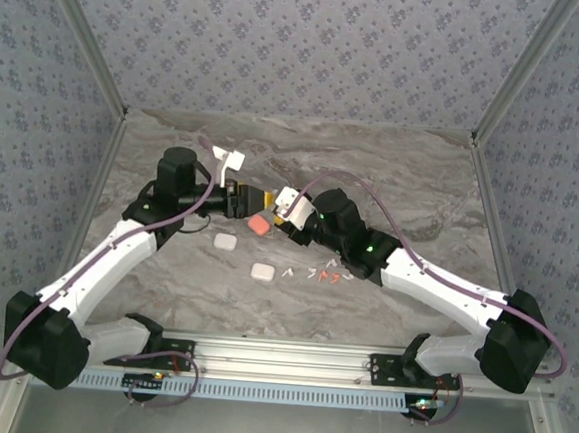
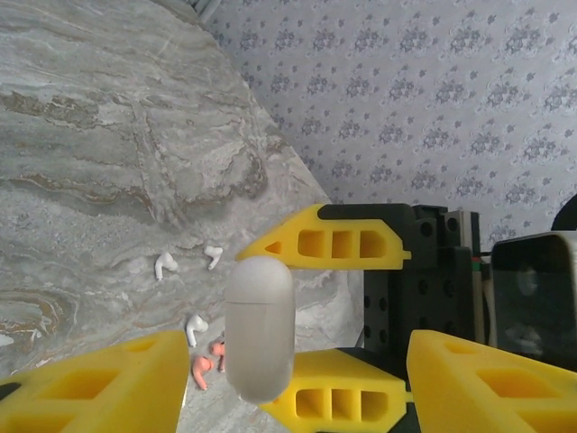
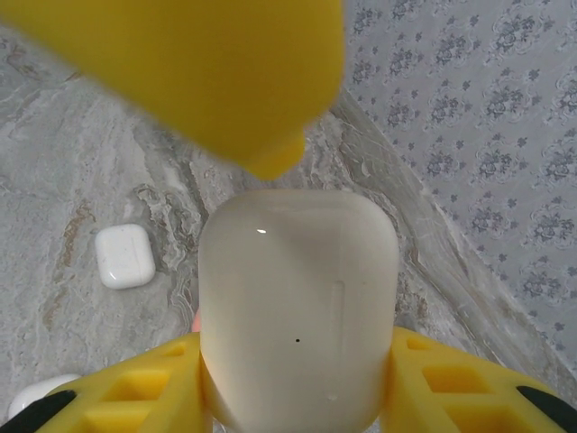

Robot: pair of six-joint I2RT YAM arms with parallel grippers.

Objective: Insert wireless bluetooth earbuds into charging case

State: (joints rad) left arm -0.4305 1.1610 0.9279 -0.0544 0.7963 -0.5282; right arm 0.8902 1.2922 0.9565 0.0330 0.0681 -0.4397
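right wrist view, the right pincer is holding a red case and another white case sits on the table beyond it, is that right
Not quite. The held case in the right pincer is white, not red, as the right wrist view shows. The rest stands: another white case sits on the table beyond it.

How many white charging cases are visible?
3. One case is clamped in the right gripper; two cases lie on the table, left of the earbuds. More may hide beneath the arms.
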